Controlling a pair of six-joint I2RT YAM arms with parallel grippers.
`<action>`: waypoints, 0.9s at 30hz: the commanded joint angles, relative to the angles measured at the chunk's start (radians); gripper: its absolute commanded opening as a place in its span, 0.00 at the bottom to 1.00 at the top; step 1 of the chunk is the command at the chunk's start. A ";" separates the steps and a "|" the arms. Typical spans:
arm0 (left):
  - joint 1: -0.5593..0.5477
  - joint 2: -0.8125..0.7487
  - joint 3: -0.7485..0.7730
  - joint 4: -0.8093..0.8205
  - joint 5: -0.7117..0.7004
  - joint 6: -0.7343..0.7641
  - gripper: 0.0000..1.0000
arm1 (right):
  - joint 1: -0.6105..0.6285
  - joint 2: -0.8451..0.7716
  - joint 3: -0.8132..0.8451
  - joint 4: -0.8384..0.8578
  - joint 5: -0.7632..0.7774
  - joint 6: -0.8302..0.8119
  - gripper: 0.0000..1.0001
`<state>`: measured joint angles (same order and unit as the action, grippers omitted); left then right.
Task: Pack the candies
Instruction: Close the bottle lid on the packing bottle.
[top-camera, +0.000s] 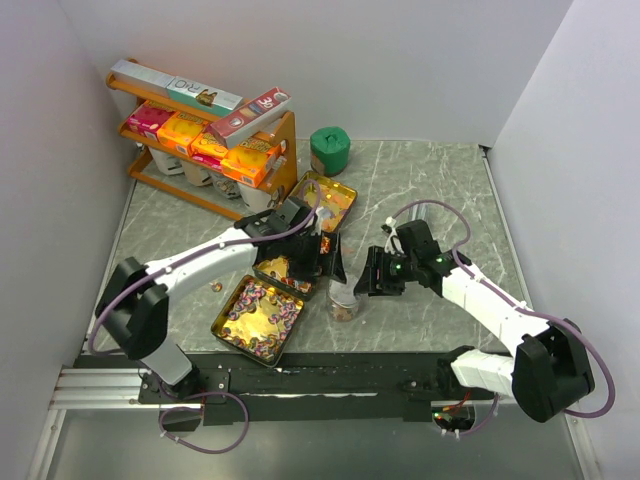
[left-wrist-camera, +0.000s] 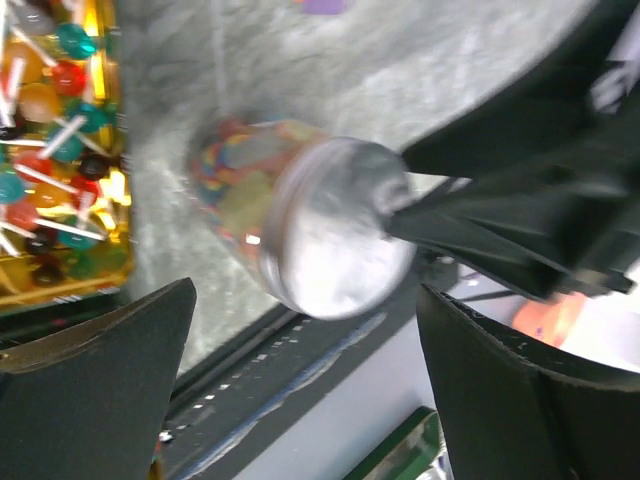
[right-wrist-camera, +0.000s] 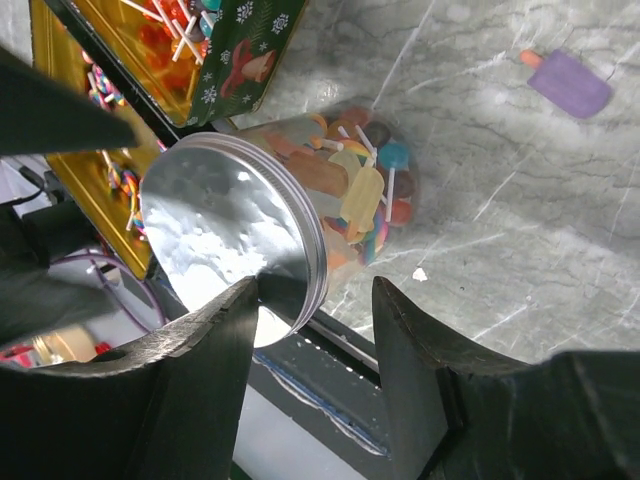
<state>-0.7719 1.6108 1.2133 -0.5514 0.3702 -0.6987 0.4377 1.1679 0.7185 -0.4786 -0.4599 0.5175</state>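
Observation:
A clear jar (top-camera: 345, 300) with a silver lid (right-wrist-camera: 235, 235) stands on the table, filled with mixed-colour candies (right-wrist-camera: 360, 190). More candies lie in an open gold tin (top-camera: 258, 318). My left gripper (left-wrist-camera: 305, 300) hangs wide open around the jar's lid (left-wrist-camera: 340, 235), touching nothing. From the other side my right gripper (right-wrist-camera: 315, 290) is open, with the lid's rim between its fingers; one fingertip (right-wrist-camera: 235, 300) lies over the lid's top. In the top view the left gripper (top-camera: 330, 262) and right gripper (top-camera: 372, 275) flank the jar.
A tin of lollipops (left-wrist-camera: 50, 150) sits beside the jar. Another open tin (top-camera: 325, 200) lies behind. A purple popsicle-shaped sweet (right-wrist-camera: 568, 82) lies loose on the table. A shelf of orange and pink boxes (top-camera: 200, 130) and a green object (top-camera: 328, 150) stand at the back.

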 joint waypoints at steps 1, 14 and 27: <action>-0.018 -0.061 -0.032 0.036 0.013 -0.093 0.99 | 0.018 -0.014 0.058 -0.006 0.043 -0.019 0.56; -0.089 -0.068 -0.116 0.068 -0.022 -0.239 0.83 | 0.033 0.002 0.062 -0.015 0.041 -0.027 0.54; -0.090 -0.065 -0.124 0.116 -0.093 -0.332 0.79 | 0.039 -0.002 0.050 -0.029 0.004 -0.053 0.50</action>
<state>-0.8589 1.5623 1.0927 -0.4740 0.3149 -0.9730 0.4671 1.1713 0.7357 -0.4953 -0.4484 0.4873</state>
